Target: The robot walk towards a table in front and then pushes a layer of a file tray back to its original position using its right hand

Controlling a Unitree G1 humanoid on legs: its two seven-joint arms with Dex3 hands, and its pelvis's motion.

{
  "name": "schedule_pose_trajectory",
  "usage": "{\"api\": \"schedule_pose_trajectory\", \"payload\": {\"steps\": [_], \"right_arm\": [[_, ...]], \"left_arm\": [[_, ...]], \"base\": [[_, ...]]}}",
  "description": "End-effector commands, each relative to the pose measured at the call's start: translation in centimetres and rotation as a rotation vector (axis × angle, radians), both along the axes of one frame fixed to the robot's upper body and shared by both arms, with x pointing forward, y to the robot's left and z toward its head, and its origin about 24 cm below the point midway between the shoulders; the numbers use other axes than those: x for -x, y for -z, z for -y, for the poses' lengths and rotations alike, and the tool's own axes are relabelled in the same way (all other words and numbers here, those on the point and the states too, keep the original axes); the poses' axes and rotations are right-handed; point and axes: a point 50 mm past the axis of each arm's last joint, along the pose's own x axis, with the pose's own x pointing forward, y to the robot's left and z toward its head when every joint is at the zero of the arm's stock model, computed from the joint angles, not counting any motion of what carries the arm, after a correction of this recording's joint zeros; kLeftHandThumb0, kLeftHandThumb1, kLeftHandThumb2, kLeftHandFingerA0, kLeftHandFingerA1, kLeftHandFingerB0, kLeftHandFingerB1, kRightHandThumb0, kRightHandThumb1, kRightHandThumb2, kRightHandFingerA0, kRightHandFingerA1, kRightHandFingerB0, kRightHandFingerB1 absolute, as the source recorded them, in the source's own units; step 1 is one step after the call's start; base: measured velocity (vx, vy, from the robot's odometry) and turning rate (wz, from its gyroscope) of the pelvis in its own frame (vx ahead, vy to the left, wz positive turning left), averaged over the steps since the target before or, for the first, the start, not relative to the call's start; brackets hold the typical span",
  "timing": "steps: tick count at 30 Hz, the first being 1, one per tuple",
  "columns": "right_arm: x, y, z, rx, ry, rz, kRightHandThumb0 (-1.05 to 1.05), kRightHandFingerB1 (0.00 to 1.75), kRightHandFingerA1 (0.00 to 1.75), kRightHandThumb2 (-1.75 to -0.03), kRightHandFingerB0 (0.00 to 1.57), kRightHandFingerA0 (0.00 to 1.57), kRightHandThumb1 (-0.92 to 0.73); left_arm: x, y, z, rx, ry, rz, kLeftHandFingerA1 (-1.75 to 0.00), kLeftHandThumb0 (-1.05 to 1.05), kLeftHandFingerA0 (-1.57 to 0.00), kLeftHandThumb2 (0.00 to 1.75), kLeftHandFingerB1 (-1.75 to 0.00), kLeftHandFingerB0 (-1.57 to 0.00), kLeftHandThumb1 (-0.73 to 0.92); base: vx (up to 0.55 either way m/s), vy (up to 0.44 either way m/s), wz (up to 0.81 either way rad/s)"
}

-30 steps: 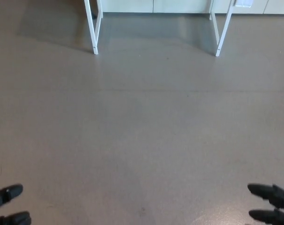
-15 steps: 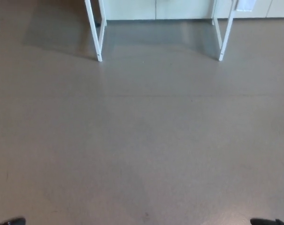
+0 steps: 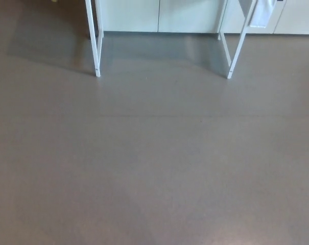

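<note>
I see only floor (image 3: 154, 168) w/ white counter legs (image 3: 95, 46) far ahead; no robot hand in frame, can't tell its state.

Left arm: not in view.
Left hand: not in view; no fingers show at the 7 o'clock corner of the head view.
Left wrist: not in view.
Right arm: not in view.
Right hand: not in view; no fingers show at the 5 o'clock corner.
Right wrist: not in view.
Pose and state: cannot be told for either side, since no part of the body enters the head view.
</note>
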Motion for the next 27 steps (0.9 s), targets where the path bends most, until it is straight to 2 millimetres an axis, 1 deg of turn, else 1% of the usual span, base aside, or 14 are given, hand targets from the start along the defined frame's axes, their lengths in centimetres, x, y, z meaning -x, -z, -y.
{"api": "schedule_pose_trajectory", "payload": {"steps": [1,4,7,11,16,19,20,22,23,24,25,27], "right_arm": [[-0.2,-0.2,0.6,0.01,-0.012,0.018,-0.06,0.45,0.54,-0.56,0.38,0.53,-0.59],[-0.4,-0.2,0.6,0.009,-0.011,0.027,-0.04,0.45,0.55,-0.57,0.38,0.55,-0.59],[-0.5,-0.2,0.5,0.004,-0.013,0.029,-0.07,0.45,0.55,-0.57,0.37,0.55,-0.59],[-0.7,-0.2,0.5,0.008,-0.016,0.034,-0.08,0.45,0.55,-0.56,0.39,0.56,-0.58],[-0.8,-0.2,0.4,0.012,-0.008,0.031,-0.05,0.45,0.55,-0.56,0.39,0.55,-0.58],[-0.8,-0.2,0.4,0.014,-0.008,0.031,-0.05,0.45,0.55,-0.56,0.39,0.55,-0.58],[-0.7,-0.2,0.3,0.014,-0.008,0.025,-0.04,0.55,0.64,-0.85,0.28,0.47,-0.41],[-0.7,-0.2,0.3,0.018,-0.012,0.026,-0.04,0.55,0.64,-0.85,0.27,0.47,-0.41],[-0.8,-0.2,0.2,0.015,-0.008,0.025,-0.04,0.55,0.64,-0.85,0.27,0.47,-0.41],[-1.1,-0.2,0.2,0.013,-0.01,0.028,-0.04,0.44,0.55,-0.56,0.36,0.54,-0.59],[-1.2,-0.2,0.2,0.012,-0.01,0.028,-0.04,0.44,0.55,-0.56,0.35,0.53,-0.59],[-1.2,-0.3,0.1,0.013,-0.015,0.03,-0.04,0.44,0.54,-0.57,0.34,0.53,-0.6]], "left_arm": [[-0.1,-0.3,-0.1,-0.022,0.032,0.031,-0.42,-0.1,-0.54,0.56,-0.37,-0.38,0.48],[-0.3,-0.2,-0.2,-0.012,0.033,0.032,-0.43,-0.11,-0.53,0.56,-0.37,-0.37,0.48],[-0.4,-0.4,-0.1,-0.025,0.031,0.026,-0.42,-0.09,-0.53,0.56,-0.37,-0.37,0.5],[-0.5,-0.4,-0.1,-0.02,0.029,0.035,-0.42,-0.07,-0.51,0.56,-0.36,-0.36,0.52],[-0.5,-0.4,-0.1,-0.021,0.035,0.038,-0.42,-0.06,-0.52,0.55,-0.36,-0.37,0.51],[-0.5,-0.4,-0.1,-0.023,0.036,0.037,-0.42,-0.06,-0.52,0.55,-0.36,-0.37,0.51],[-0.5,-0.3,-0.1,-0.018,0.035,0.036,-0.42,-0.03,-0.54,0.55,-0.36,-0.36,0.51],[-0.5,-0.3,-0.1,-0.026,0.046,0.04,-0.42,-0.07,-0.54,0.55,-0.37,-0.37,0.5],[-0.5,-0.3,-0.1,-0.029,0.045,0.041,-0.42,-0.07,-0.54,0.55,-0.37,-0.37,0.5],[-0.5,-0.4,-0.1,-0.029,0.041,0.047,-0.42,-0.07,-0.53,0.55,-0.37,-0.37,0.5],[-0.6,-0.4,-0.1,-0.029,0.039,0.049,-0.43,-0.06,-0.54,0.55,-0.37,-0.37,0.5],[-0.5,-0.5,-0.1,-0.032,0.039,0.05,-0.42,-0.07,-0.53,0.56,-0.37,-0.37,0.51]], "base": [[0.18,-0.019,0.11],[0.23,-0.099,0.11],[0.18,-0.206,0.19],[0.36,-0.225,0.45],[0.25,-0.079,0.0],[0.26,0.064,-0.14],[0.26,0.127,-0.19],[0.31,0.185,-0.11],[0.37,0.209,-0.17],[0.39,0.329,0.52],[0.37,0.31,-0.87],[0.36,0.263,-0.19]]}}
